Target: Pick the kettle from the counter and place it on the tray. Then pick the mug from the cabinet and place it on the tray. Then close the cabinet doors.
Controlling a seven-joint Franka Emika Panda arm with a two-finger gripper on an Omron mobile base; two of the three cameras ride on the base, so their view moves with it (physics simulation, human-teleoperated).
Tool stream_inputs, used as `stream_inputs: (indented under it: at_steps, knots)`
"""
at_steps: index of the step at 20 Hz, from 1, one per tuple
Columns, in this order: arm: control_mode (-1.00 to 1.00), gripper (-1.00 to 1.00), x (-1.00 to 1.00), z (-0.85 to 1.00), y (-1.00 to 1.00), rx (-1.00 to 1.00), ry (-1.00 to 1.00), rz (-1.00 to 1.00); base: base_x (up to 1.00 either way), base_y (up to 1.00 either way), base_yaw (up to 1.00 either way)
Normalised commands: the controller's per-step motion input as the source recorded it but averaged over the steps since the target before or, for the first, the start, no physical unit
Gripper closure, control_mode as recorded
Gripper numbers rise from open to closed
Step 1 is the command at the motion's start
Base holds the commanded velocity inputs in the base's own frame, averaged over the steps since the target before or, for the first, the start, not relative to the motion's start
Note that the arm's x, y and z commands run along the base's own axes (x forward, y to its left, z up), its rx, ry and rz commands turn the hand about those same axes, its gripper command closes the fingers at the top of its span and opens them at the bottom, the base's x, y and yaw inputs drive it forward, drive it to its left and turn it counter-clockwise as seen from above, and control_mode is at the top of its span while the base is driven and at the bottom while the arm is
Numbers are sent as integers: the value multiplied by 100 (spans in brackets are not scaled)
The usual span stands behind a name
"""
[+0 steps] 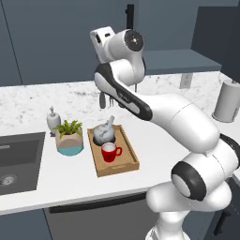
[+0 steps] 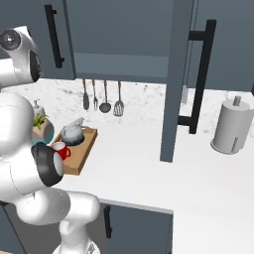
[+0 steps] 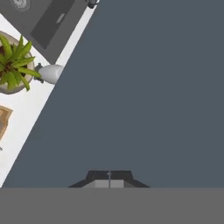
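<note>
The kettle (image 1: 103, 132), a squat grey-silver mottled vessel with a slanted handle rising from its top, sits at the far end of the tray (image 1: 129, 149); the red mug (image 1: 109, 152), white inside and with its handle turned to the side, stands just in front of it on the same tray. Both placing steps therefore appear complete. The tray is a light-brown wooden rectangle with a raised rim, lying on the white marbled counter (image 1: 154, 140) just beside a potted plant (image 1: 69, 136), with a soap dispenser (image 1: 53, 118) behind the plant and a dark sink (image 1: 18, 159) further along.

What remains is the closing of the cabinet doors. In the right base view one door (image 2: 174, 79) stands swung out edge-on over the counter, its long black bar handle (image 2: 200, 74) facing outward, so it is judged still open; the other door (image 2: 30, 34), at the left, looks closer to flush, though its exact position cannot be told. The cabinet (image 2: 119, 39) shows its dark slate-blue interior between them.

In the hand view the gripper (image 3: 109, 175) has its finger tips pressed together, holding nothing, with a flat slate-blue door face (image 3: 153, 87) directly ahead. A paper-towel roll (image 2: 229, 126) stands at the far right of the counter.
</note>
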Motion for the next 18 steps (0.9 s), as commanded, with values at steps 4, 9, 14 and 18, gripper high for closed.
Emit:
stream_inputs:
  at_steps: [4,9,14,18]
  knots:
    - [-100,100,87,-69,0,-10,-4,0,0,0,0]
    - [-100,100,-4,-22,0,-13,0,0,0,0,0]
    - [-100,100,-100,0,-12,-10,0,0,0,0,0]
    - [-100,100,-100,5,-46,0,0,0,0,0,0]
